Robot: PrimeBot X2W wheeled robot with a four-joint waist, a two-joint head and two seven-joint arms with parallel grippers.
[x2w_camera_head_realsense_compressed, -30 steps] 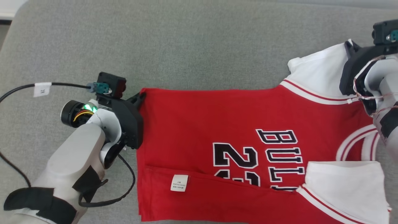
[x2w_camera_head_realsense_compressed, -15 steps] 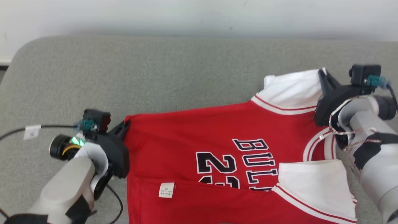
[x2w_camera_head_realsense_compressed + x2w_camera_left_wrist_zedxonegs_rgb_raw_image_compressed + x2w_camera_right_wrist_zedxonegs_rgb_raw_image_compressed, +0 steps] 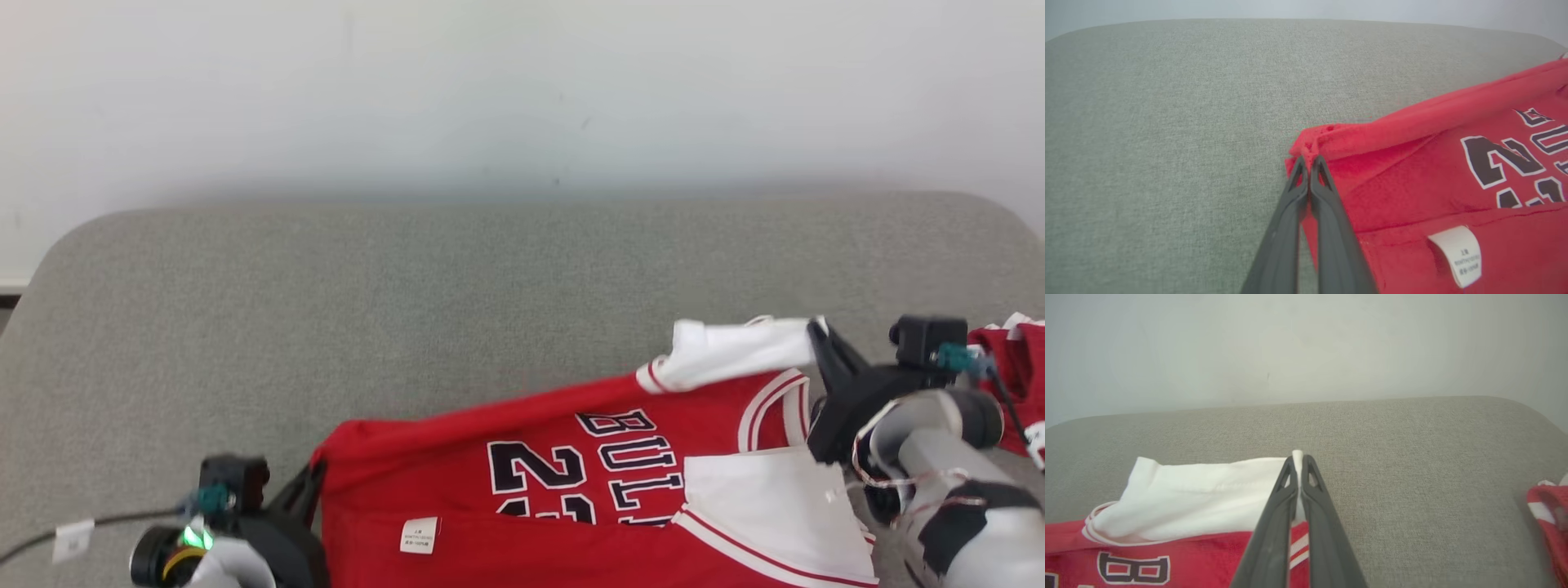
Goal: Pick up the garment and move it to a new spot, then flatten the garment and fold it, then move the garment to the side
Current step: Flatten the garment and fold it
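The garment (image 3: 571,457) is a red jersey with white sleeves and black lettering, lying on the grey cushion. My left gripper (image 3: 1308,161) is shut on the garment's red hem corner (image 3: 1314,143), which is pulled up off the cushion. At the other end, my right gripper (image 3: 1298,461) is pinched shut on the edge of the white sleeve (image 3: 1208,486), holding it raised. In the head view the left gripper (image 3: 314,474) sits at the lower left and the right gripper (image 3: 816,331) at the right. A white care label (image 3: 419,536) shows on the near fold.
The grey cushion (image 3: 408,310) stretches wide behind the garment up to a pale wall (image 3: 522,90). Another red and white piece of cloth (image 3: 1016,367) lies at the right edge, beside my right wrist. A black cable (image 3: 49,543) trails from my left wrist.
The head camera has tilted up, bringing the wall into view. Both grippers have lifted the garment's far edge, so the sleeve and hem corner now stand off the cushion.
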